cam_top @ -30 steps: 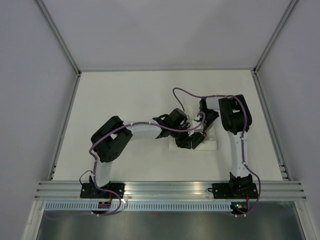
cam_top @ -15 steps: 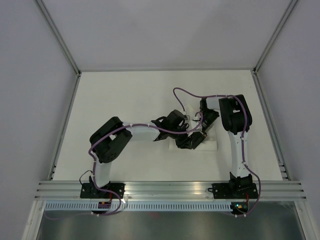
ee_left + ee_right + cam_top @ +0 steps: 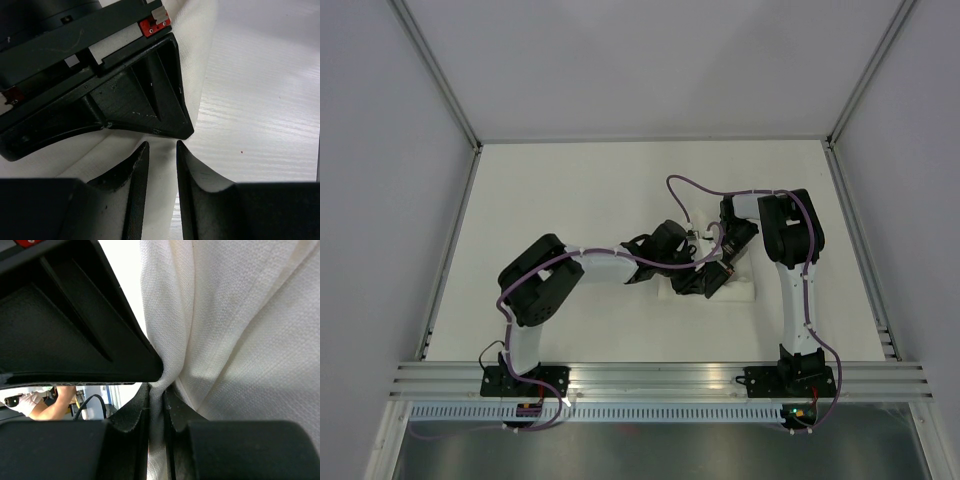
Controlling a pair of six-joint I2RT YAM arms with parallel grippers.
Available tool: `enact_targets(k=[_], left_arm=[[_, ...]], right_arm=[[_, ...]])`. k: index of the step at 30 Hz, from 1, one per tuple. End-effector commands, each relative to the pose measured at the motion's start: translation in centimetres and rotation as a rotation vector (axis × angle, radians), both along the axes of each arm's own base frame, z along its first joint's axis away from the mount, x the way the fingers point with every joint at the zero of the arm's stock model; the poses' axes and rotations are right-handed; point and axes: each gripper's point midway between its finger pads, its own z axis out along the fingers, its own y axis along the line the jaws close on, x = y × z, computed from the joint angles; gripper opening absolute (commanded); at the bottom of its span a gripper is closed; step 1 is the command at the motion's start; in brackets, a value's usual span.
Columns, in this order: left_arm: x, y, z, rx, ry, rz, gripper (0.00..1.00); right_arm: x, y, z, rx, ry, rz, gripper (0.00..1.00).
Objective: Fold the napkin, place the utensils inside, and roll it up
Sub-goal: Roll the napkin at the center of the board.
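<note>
The napkin is a small white bundle at the table's middle right, and both grippers meet over its middle. My right gripper is shut on a pinched fold of the napkin, which hangs in creased folds. My left gripper stands with its jaws a narrow gap apart. The napkin's edge runs through that gap without bunching. The right gripper's black finger lies just beyond the left fingertips. The utensils are hidden.
An aluminium rail carries both arm bases along the near edge. Metal frame strips border the white table left and right. A purple cable loops over the right arm. A gloved person shows in the background.
My left gripper has eased open a little and its wrist has shifted slightly left. The right arm and the napkin have stayed put.
</note>
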Motion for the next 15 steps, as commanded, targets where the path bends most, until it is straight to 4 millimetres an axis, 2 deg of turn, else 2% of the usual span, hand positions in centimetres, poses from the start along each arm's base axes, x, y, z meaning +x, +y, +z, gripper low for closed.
enact_targets(k=[1, 4, 9, 15], left_arm=[[2.1, -0.3, 0.4, 0.001, -0.035, 0.068, 0.34], [1.9, 0.1, -0.5, 0.019, -0.019, 0.076, 0.33], [1.9, 0.5, -1.5, 0.065, 0.001, 0.093, 0.31], [2.2, 0.8, -2.4, 0.106, 0.02, 0.12, 0.27]], right_arm=[[2.2, -0.8, -3.7, 0.008, -0.193, 0.083, 0.13], [2.2, -0.8, -3.6, 0.008, -0.199, 0.082, 0.15], [2.3, -0.8, -3.2, 0.0, -0.219, 0.072, 0.23], [2.9, -0.6, -1.7, 0.012, -0.258, 0.051, 0.34]])
